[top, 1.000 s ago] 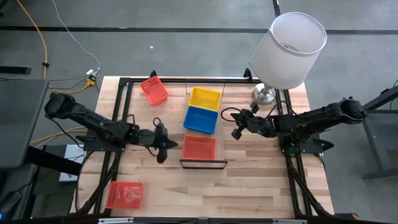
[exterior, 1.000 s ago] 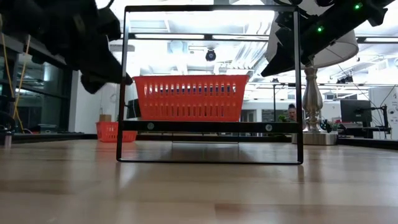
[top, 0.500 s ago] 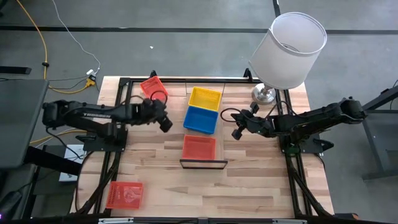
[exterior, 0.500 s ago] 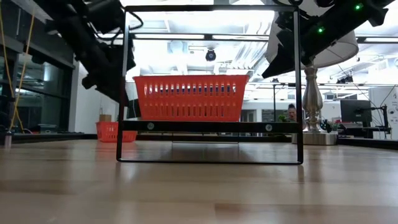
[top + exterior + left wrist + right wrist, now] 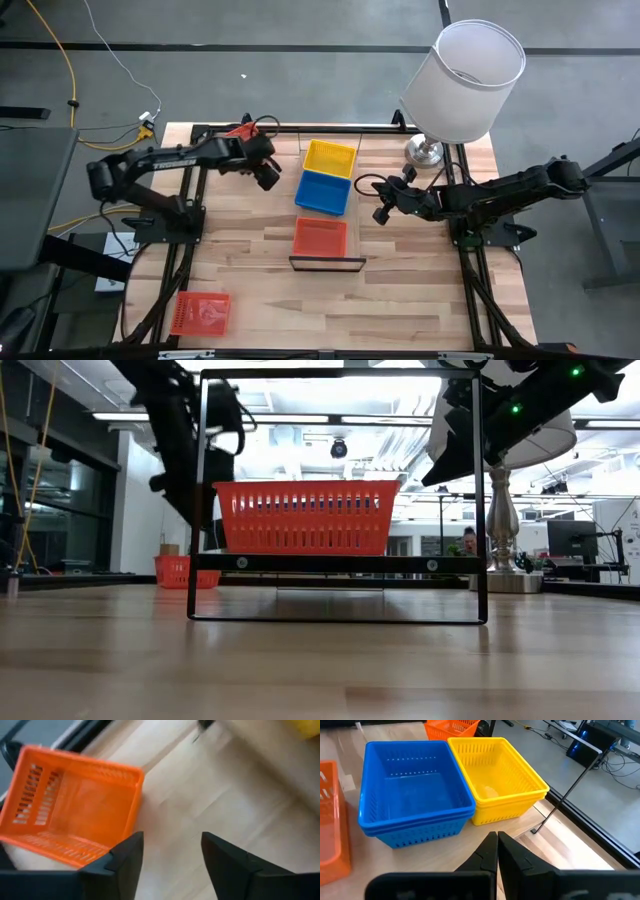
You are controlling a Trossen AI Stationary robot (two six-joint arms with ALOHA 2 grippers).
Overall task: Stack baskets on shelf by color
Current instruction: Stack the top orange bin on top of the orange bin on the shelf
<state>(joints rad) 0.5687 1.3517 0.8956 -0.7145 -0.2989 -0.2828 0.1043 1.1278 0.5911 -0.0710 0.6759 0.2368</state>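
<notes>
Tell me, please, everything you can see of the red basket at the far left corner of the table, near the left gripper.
The red basket is a small, shallow rectangular tray of orange-red plastic, with slotted walls, a plain floor and a thicker rim. It is empty and sits upright on the wooden table, turned at an angle to the table's edges, close to the black frame rail at the far left corner. The left gripper is just beside it with its fingers open, one fingertip near the basket's wall; nothing grips the basket. In the high view the arm hides most of it.

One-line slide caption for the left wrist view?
Left gripper, fingers open, hovers above the tabletop beside a loose red basket, not yet grasped.
</notes>
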